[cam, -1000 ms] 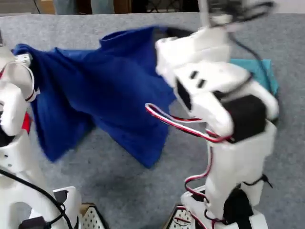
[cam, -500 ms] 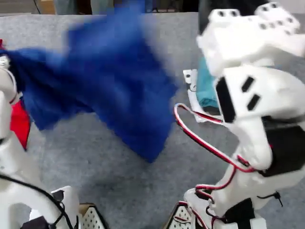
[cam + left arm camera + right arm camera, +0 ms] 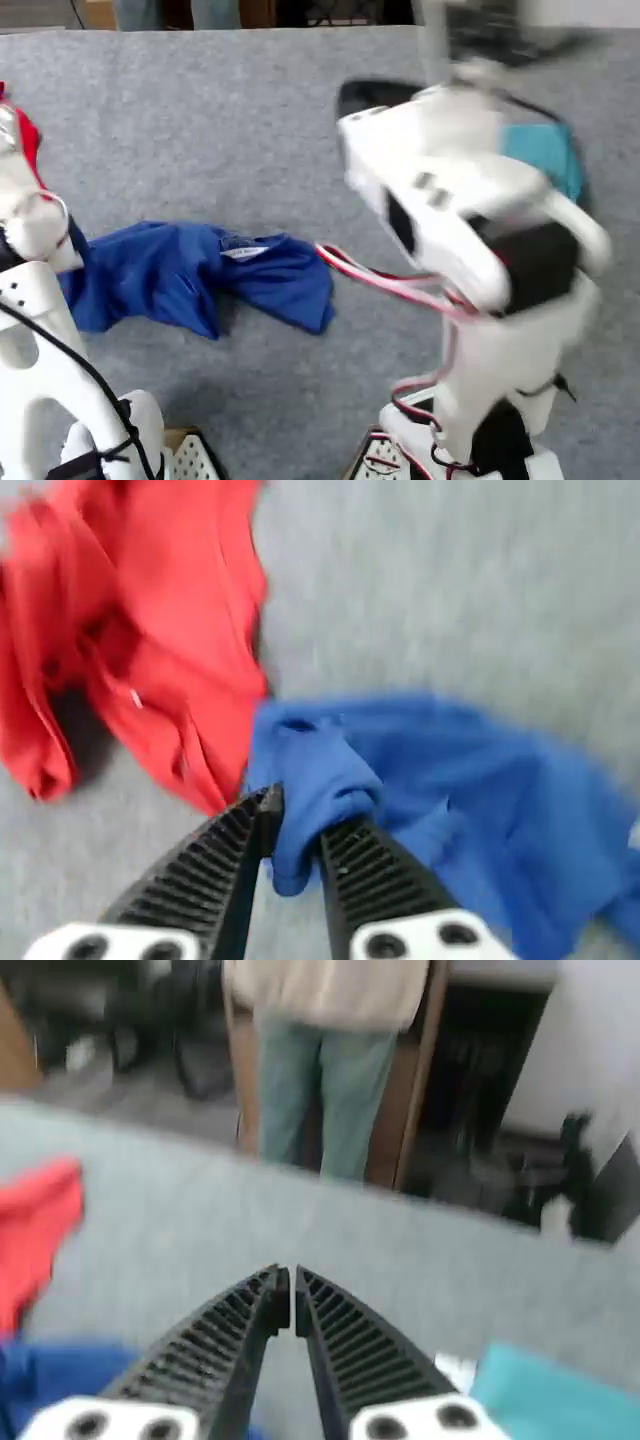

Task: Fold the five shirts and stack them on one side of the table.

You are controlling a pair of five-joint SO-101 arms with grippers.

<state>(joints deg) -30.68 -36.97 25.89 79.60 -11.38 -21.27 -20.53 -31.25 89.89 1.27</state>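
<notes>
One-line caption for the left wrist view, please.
Left gripper pinching a bunched fold of the blue shirt, which lies crumpled on the grey table beside the red shirt.

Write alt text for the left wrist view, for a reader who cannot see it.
The left hand pinches a bunched fold of a blue shirt between its two black ribbed fingers. The rest of the blue shirt lies crumpled on a grey table, with a rumpled red shirt right beside it.

The blue shirt (image 3: 200,275) is plain royal blue, the red shirt (image 3: 130,610) plain too, the teal shirt (image 3: 545,150) unpatterned; the surface (image 3: 200,120) is mottled grey, the jaws black
</notes>
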